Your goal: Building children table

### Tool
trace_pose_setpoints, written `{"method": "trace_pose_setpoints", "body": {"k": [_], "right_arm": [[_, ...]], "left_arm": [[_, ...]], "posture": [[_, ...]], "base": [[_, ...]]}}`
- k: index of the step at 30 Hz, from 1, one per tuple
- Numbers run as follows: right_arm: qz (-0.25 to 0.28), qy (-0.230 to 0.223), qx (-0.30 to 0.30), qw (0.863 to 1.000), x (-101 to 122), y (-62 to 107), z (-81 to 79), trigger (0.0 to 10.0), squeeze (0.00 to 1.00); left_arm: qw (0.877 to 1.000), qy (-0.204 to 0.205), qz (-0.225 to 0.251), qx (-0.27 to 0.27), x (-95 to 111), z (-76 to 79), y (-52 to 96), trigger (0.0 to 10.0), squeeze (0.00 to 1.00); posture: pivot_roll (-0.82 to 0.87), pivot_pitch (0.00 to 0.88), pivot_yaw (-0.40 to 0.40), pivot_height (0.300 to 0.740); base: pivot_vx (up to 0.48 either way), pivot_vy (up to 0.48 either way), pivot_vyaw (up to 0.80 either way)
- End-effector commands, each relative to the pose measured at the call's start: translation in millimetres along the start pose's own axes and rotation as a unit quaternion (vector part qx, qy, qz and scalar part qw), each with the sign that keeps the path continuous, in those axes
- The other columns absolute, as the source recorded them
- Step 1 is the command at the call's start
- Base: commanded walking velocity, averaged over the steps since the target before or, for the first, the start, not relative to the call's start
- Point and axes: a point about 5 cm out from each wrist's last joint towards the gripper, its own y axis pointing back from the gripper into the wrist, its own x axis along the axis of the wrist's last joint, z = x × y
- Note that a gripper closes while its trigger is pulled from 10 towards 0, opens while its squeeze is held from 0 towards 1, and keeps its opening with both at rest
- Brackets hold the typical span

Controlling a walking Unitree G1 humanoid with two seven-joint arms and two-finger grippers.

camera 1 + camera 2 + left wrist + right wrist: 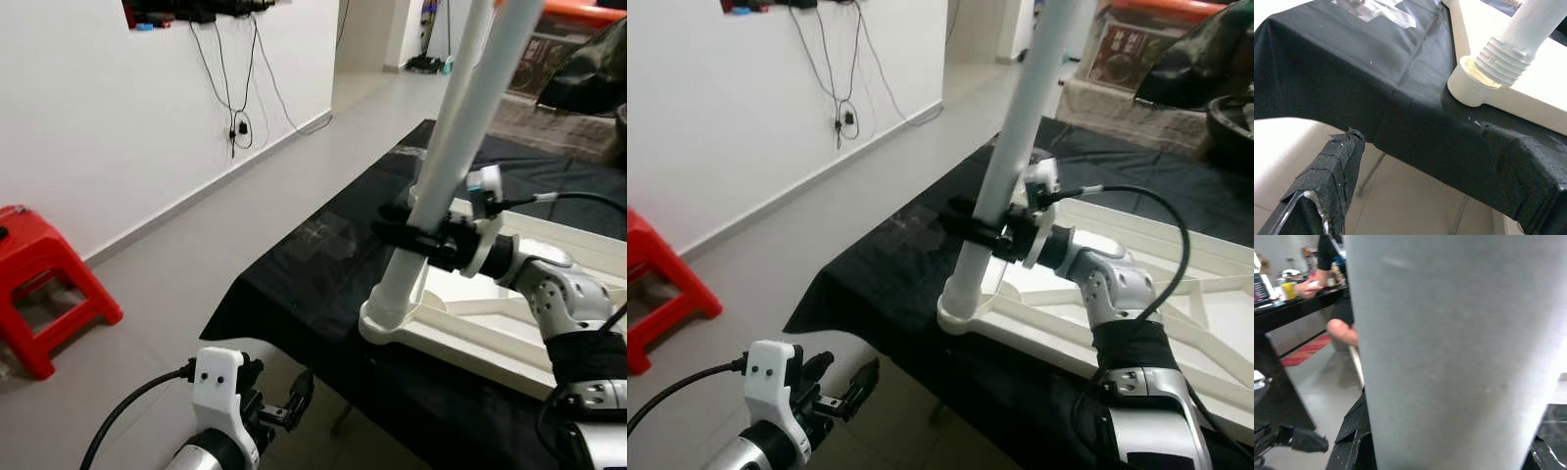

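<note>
Right fingers (407, 227) clamped around white table leg (446, 157) in upturned tabletop (460, 323) socket; left fingers (294, 397) apart, empty

Bright, even daylight; soft wrist-view blur

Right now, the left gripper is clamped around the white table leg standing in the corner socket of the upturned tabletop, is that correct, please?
Not quite: the right gripper is clamped around the white table leg, as the left eye view shows. The leg does stand in the corner socket of the upturned tabletop. The left gripper hangs low beside the black cloth's edge.
</note>
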Motion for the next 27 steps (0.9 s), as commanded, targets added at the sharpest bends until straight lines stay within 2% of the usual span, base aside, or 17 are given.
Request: {"method": "trace_pose_setpoints", "body": {"k": [1,6,27], "right_arm": [[-0.001,0.011,0.030,0.999,4,-2.9,-0.9,10.0,0.00],[-0.007,0.013,0.062,0.998,3,-8.5,0.9,10.0,0.00],[-0.015,0.038,0.087,0.995,0,-22.7,10.6,10.0,0.00]], "left_arm": [[1.000,0.003,-0.010,-0.001,-1,3.0,3.9,10.0,0.00],[1.000,0.004,-0.015,0.000,1,6.3,9.2,10.0,0.00],[1.000,0.007,-0.027,0.001,1,11.2,14.2,10.0,0.00]], "posture": [[0.21,0.187,-0.017,0.740],[0.22,0.204,-0.016,0.740],[0.22,0.211,-0.023,0.740]], "base": [[0.000,0.000,0.00],[0.000,0.000,0.00],[0.000,0.000,0.00]]}}
